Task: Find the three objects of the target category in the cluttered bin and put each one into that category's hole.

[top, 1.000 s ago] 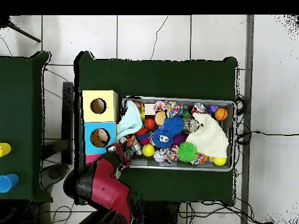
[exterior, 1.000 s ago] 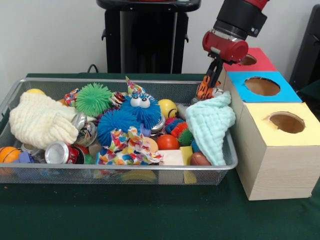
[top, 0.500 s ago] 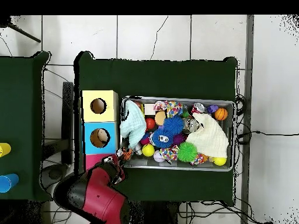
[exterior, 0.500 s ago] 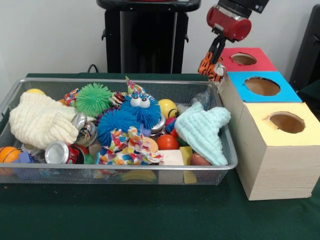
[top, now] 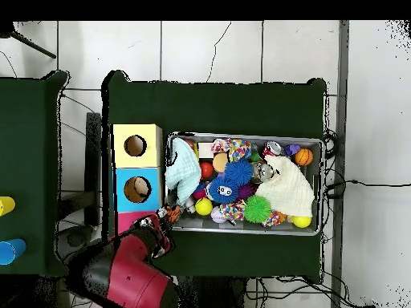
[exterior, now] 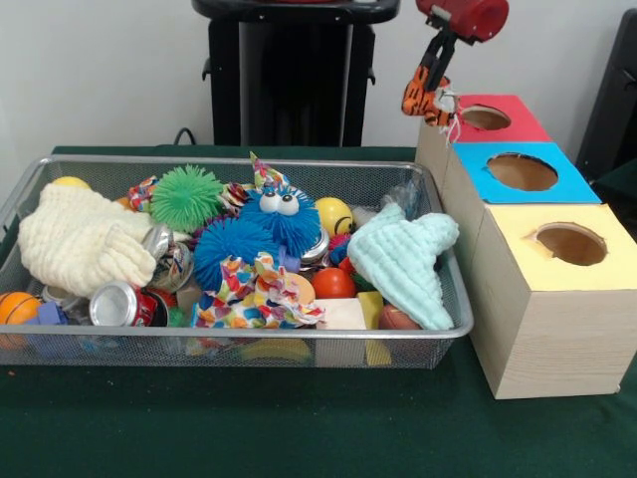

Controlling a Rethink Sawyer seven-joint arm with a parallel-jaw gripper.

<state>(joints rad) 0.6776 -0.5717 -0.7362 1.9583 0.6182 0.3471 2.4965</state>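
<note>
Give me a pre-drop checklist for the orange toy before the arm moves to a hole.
1. Grasp: the claw is shut on the orange striped toy, which hangs below it. Ok.
2. Clear of the bin: the toy is lifted above the wire bin rim and trails nothing from the clutter. Ok.
3. Over a hole: the toy hangs at the red box edge, not above its opening. Not ok.
4. Holes unblocked: the red, blue box and yellow box openings all look free. Ok.
5. Right hole for this category: no label shows. Cannot tell.
6. Mint cloth: it lies inside the bin, apart from the toy. Ok.
</note>
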